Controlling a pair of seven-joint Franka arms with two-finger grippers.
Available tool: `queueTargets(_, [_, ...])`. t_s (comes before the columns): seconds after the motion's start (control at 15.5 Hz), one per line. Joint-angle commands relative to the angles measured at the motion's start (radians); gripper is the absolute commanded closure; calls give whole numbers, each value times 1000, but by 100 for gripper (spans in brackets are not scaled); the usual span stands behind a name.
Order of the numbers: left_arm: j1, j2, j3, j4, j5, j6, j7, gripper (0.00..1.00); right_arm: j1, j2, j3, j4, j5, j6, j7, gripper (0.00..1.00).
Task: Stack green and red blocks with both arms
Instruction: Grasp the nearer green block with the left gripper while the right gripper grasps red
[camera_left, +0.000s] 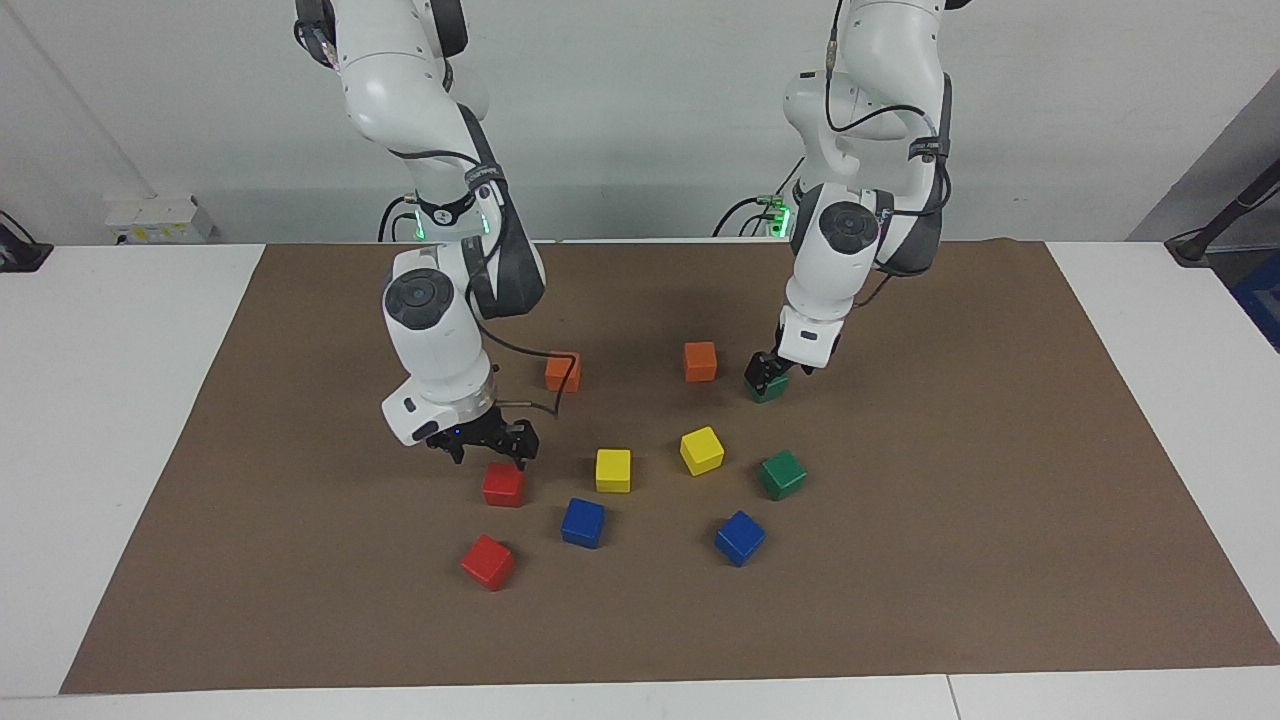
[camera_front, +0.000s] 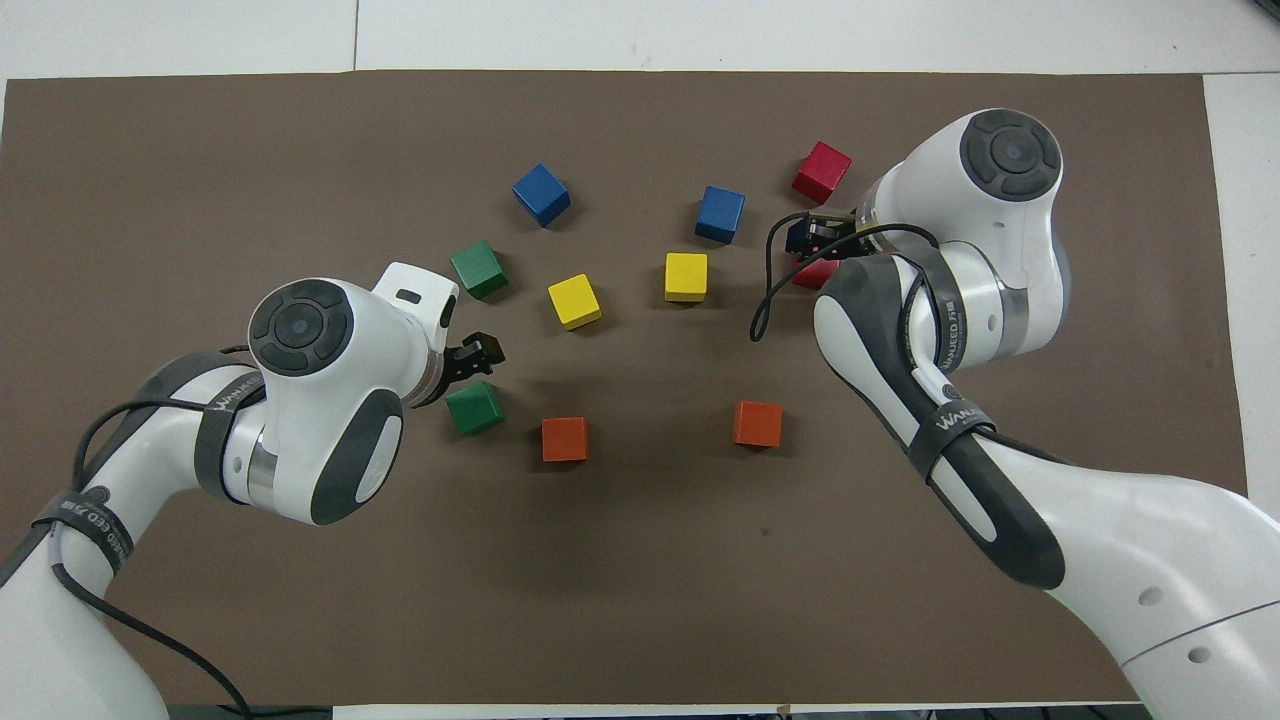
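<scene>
My right gripper (camera_left: 488, 452) is open, just above the red block (camera_left: 503, 486) that lies nearer to the robots; in the overhead view the gripper (camera_front: 815, 238) covers most of that block (camera_front: 812, 274). The second red block (camera_left: 488, 562) lies farther out on the mat and also shows in the overhead view (camera_front: 822, 171). My left gripper (camera_left: 762, 376) is down at the top of the nearer green block (camera_left: 771, 391), which also shows in the overhead view (camera_front: 475, 408) beside the gripper (camera_front: 483, 352). The second green block (camera_left: 782, 474) lies free.
Two orange cubes (camera_left: 563, 370) (camera_left: 700, 361) lie nearest the robots. Two yellow cubes (camera_left: 613, 470) (camera_left: 701, 450) and two blue cubes (camera_left: 582, 522) (camera_left: 739, 537) sit between the red and green blocks. All lie on a brown mat (camera_left: 1000, 520).
</scene>
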Motion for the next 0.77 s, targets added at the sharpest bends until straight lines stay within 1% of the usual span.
queueTargets(0.0, [-48,34,17,-24,3,60,-71,0,-2,34,1,24,-31,23,15,0])
queueTargets(0.19, [-61,47,18,-25,11,61,-56,0,0,52,1,29,-32,45,15,0])
queueTargets(0.32, [-56,44,20,-38,12,61,-10,0,0,63,1,30,-32,54,15,0])
queueTargets(0.39, [-53,44,20,-45,12,61,18,8,0,67,1,32,-32,61,15,0])
queueTargets(0.45, [-51,42,20,-51,11,63,30,27,0,73,1,38,-32,68,15,0])
queueTargets(0.52, [-51,40,20,-54,11,61,32,53,3,83,1,41,-31,72,15,0])
queueTargets(0.58, [-51,39,20,-53,12,51,34,88,7,84,1,41,-31,74,16,0])
queueTargets(0.64, [-51,36,20,-51,14,37,38,100,9,84,1,41,-31,74,15,0])
queueTargets(0.71, [-50,34,21,-42,14,17,55,100,9,84,1,41,-31,74,16,0])
